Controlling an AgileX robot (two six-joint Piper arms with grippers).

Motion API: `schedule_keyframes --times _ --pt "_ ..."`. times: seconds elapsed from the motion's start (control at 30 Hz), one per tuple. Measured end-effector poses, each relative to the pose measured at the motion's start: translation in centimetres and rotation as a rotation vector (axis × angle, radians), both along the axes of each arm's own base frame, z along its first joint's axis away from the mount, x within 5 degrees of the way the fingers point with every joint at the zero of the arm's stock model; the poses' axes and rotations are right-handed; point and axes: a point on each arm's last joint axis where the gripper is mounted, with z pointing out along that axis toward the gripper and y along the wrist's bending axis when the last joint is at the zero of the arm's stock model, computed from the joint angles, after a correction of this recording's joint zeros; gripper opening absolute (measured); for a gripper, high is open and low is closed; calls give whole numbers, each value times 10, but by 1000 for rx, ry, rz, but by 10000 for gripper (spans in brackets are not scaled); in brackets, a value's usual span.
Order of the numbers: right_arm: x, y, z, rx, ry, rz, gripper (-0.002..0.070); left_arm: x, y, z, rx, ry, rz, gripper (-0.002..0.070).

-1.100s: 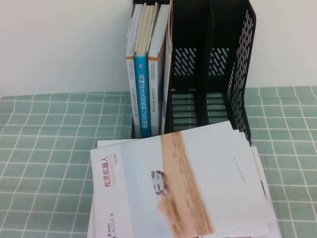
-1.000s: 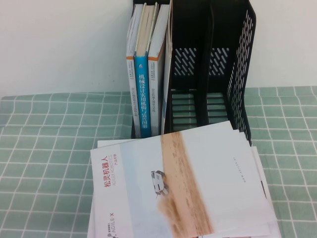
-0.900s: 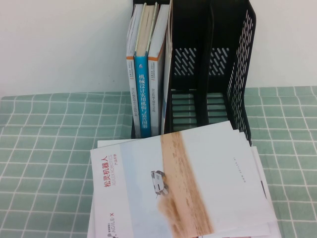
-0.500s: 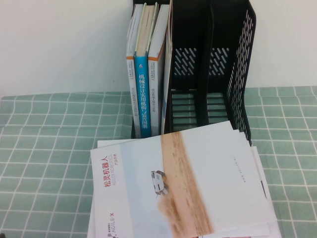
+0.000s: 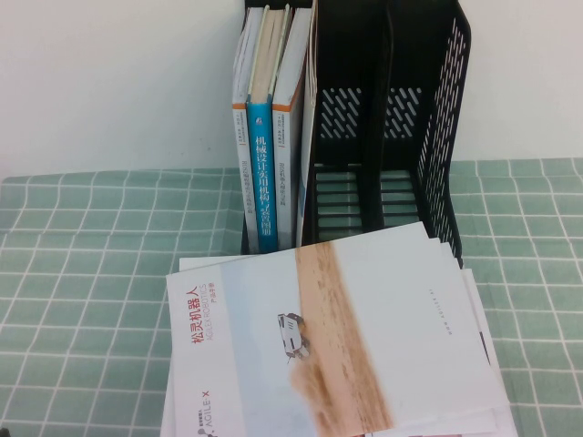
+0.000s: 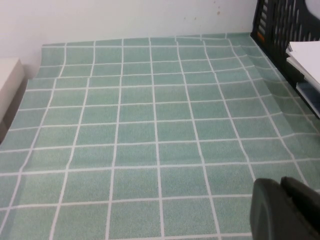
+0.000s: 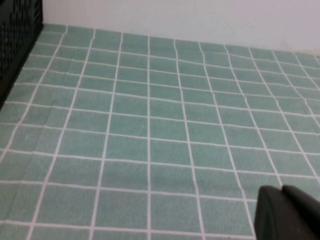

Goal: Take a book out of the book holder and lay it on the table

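The thin glossy book (image 5: 337, 341) is lying flat on the checked cloth desk (image 5: 82, 273) before the slotted black plastic book holder (image 5: 392, 127) keeping three thick books (image 5: 269, 127); for left claw (image 6: 285, 210) and right claw (image 7: 287, 212), both low over the desk away from the holder, I cannot tell the state.

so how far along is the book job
It looks done. The book lies flat on the table in front of the book holder, on top of other thin booklets, cover up. Nothing is in hand: neither end effector shows in the high view; the left end effector and the right end effector each hang over bare cloth, off to either side. Three thick books stand in the holder's left compartment.
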Motion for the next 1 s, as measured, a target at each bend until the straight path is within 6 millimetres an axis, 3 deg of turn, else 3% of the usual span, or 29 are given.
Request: schedule_keyframes --times 0.13,0.53,0.73,1.0 --pt "1 0 2 -2 -21 3 -2 1 0 3 -7 -43 0 -2" --pt "5 4 29 -127 -310 66 -2 3 -1 41 -58 -472 -4 -2" --pt "5 5 34 -194 -357 79 -2 2 -1 45 -63 -513 -5 -2" --pt "5 6 38 -97 -420 74 -2 2 -1 46 -63 -529 -5 -2"
